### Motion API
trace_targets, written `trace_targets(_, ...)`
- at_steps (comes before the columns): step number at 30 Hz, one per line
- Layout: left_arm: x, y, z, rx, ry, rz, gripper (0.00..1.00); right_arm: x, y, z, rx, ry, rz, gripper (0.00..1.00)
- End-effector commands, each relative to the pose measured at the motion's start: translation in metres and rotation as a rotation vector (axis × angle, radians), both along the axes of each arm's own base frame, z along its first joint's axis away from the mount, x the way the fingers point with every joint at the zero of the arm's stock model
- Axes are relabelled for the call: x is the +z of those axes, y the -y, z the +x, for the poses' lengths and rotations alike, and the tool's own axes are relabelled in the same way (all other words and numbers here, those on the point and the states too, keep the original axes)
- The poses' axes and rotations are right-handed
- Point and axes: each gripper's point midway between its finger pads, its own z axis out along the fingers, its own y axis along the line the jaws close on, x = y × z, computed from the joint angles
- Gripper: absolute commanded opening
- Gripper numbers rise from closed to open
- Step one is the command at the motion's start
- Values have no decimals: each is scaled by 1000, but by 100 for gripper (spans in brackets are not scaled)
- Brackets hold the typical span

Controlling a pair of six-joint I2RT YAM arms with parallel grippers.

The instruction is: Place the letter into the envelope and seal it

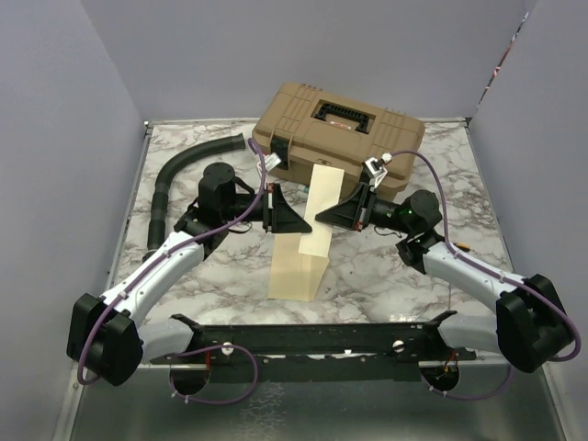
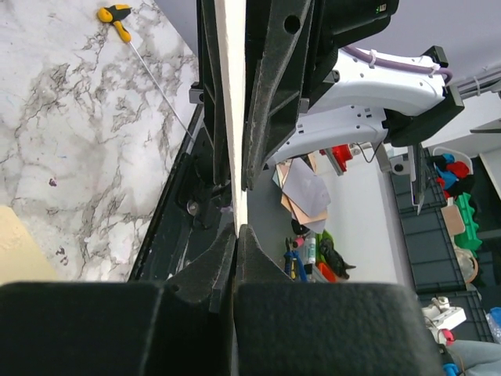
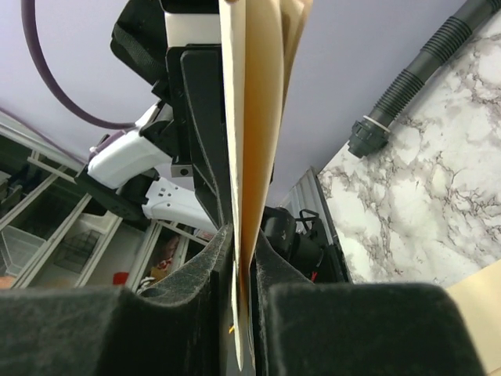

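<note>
The envelope (image 1: pixel 322 197) is a long pale yellow paper piece raised and tilted over the table's middle. A wider yellow piece lies on the table toward the near side. My left gripper (image 1: pixel 299 220) is shut on its left edge and my right gripper (image 1: pixel 329 216) is shut on its right edge, facing each other. From the left wrist the paper (image 2: pixel 232 117) shows edge-on, pinched in the gripper (image 2: pixel 235 231). From the right wrist a pale sheet (image 3: pixel 250 117) with browner tan layers beside it sits in the gripper (image 3: pixel 243 235). I cannot tell whether those layers are the letter.
A tan toolbox (image 1: pixel 338 119) stands at the back, just behind the paper. A black corrugated hose (image 1: pixel 175 179) curves along the left side. A yellow and black screwdriver (image 2: pixel 116 17) lies on the marble to the right. A black rail (image 1: pixel 312 335) crosses the near edge.
</note>
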Motion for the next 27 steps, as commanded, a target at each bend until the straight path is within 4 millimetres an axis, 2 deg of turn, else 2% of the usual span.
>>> trace_targets(1, 6, 1, 3, -5, 43, 9, 0, 0, 3, -15, 51, 32, 4, 19)
trace_targets(3, 6, 2, 4, -2, 43, 11, 0, 0, 4, -16, 51, 42, 4, 22)
trace_targets(7, 2, 2, 7, 12, 32, 23, 0, 1, 5, -13, 20, 45, 5, 1)
trace_targets(8, 1, 2, 8, 21, 29, 29, 10, 0, 5, -11, 8, 43, 0, 0)
trace_targets(10, -4, 1, 11, 43, 22, 47, 43, -12, 7, 0, -60, -5, -43, 0)
trace_targets(12, -14, -2, 15, 78, 15, 82, 61, -36, 12, 15, -161, -84, -127, 0)
trace_targets(14, -36, -9, 24, 151, -31, 160, 74, -61, 19, 23, -249, -143, -198, 0)
trace_targets(17, -82, -31, 42, 317, -127, 319, 83, -101, 32, 26, -368, -231, -295, 0)
trace_targets(21, -147, -67, 53, 541, -272, 552, 86, -143, 34, 20, -469, -305, -391, 0)
trace_targets(25, -212, -103, 38, 697, -448, 755, 84, -177, 30, 18, -546, -331, -477, 0)
trace_targets(27, -228, -112, 32, 735, -491, 797, 81, -192, 31, 19, -572, -318, -502, 0)
